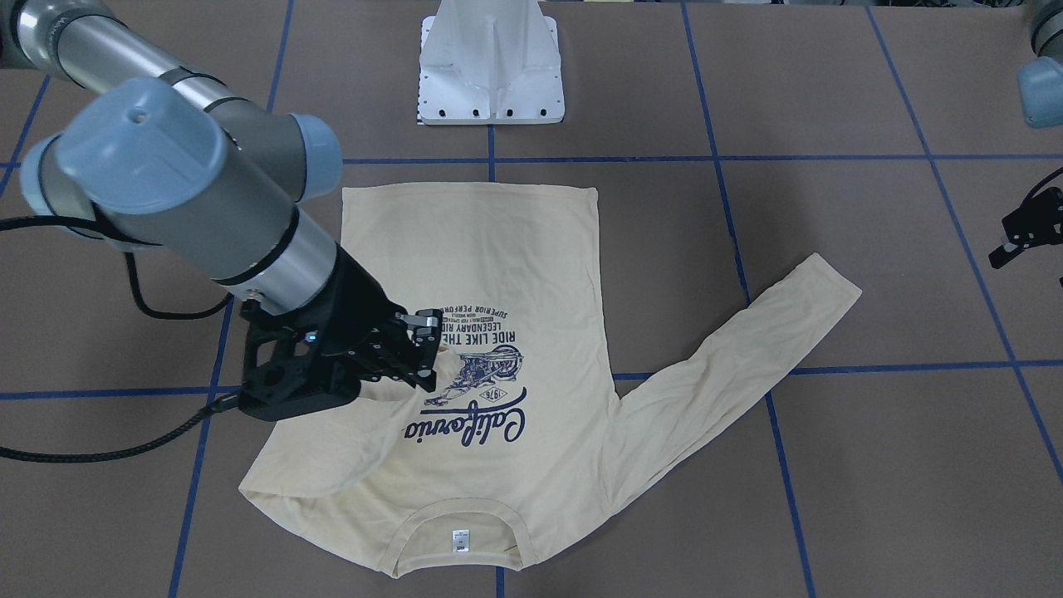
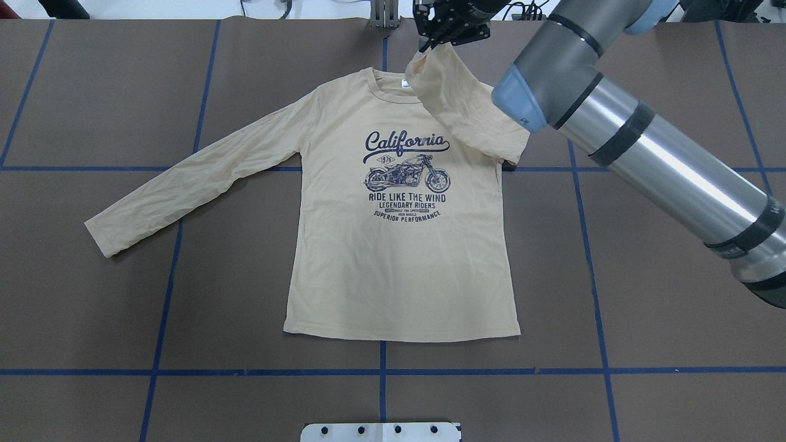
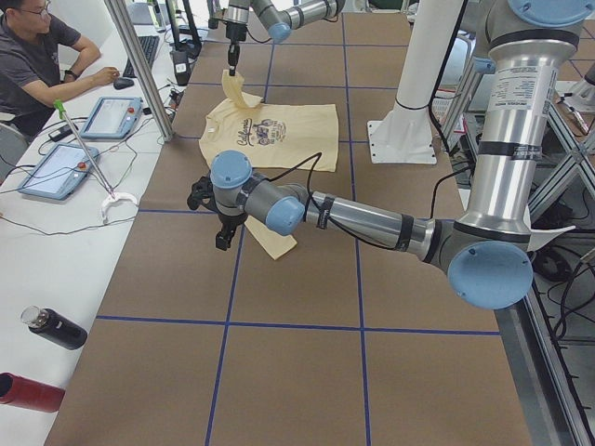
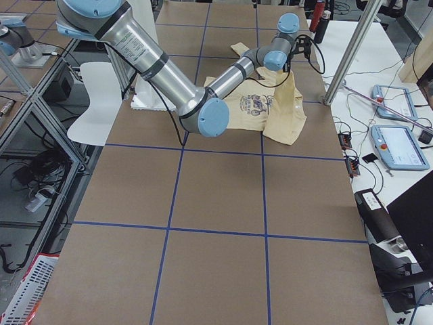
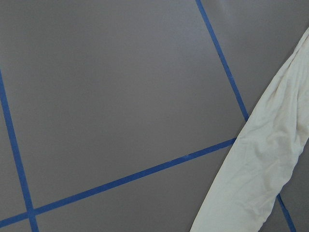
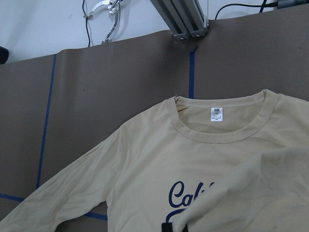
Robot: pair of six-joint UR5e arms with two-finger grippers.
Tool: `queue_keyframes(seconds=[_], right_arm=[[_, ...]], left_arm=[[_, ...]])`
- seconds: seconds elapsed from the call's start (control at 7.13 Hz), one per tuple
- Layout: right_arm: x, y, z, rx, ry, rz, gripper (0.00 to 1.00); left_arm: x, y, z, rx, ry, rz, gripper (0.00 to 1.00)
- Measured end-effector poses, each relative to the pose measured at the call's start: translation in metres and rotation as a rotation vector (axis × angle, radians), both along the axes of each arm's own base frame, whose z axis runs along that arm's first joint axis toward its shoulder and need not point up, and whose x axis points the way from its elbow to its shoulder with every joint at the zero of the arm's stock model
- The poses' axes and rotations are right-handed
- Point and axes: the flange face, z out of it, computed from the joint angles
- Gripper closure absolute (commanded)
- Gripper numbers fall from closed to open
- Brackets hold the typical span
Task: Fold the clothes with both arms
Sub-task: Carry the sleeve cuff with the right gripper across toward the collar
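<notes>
With the T-shirt (image 2: pixel 399 270) flat, print-up, mid-worktop (image 2: pixel 645 276), the right hand (image 2: pixel 433 42), clamped on its lifted sleeve (image 2: pixel 460 104), should probably lay it taut across the chest; the left hand is open and empty.

The brown paper-covered table with blue tape lines (image 2: pixel 645 294) lies bare all round the pale cream-yellow long-sleeved T-shirt (image 2: pixel 399 276). There is a wide strip between its hem and the white metal pedestal base (image 2: pixel 381 431), and open ground on both sides of the spread sleeve (image 2: pixel 202 175). On the robot's right the surface is bare too, but the grey-metal right arm (image 2: pixel 663 166) slants over it towards the collar. There the black right gripper (image 1: pixel 425 353) pinches the held-up sleeve (image 2: pixel 460 104), which hangs across the shoulder and bars that side of the neck. The black left gripper (image 3: pixel 223 232) hovers over bare table outward of the spread cuff. A ribbed aluminium post (image 6: pixel 181 19) stands at the far edge, behind the collar.
</notes>
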Motion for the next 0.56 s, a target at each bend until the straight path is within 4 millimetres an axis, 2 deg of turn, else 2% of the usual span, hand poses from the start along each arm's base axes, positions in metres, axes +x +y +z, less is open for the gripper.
queue_keyframes(seconds=[0.14,0.28,0.56], right_arm=[[-0.034,0.006,-0.006,0.011,0.024,0.006,1.00],[-0.059,0.014,-0.005,0.016,0.043,0.005,1.00],[-0.096,0.019,0.002,0.022,0.071,0.006,1.00]], left_arm=[[0.000,-0.001,0.003,-0.005,-0.002,0.000,0.00],[0.000,-0.002,0.005,-0.008,-0.002,0.000,0.00],[0.001,-0.004,0.003,-0.008,-0.002,0.000,0.00]])
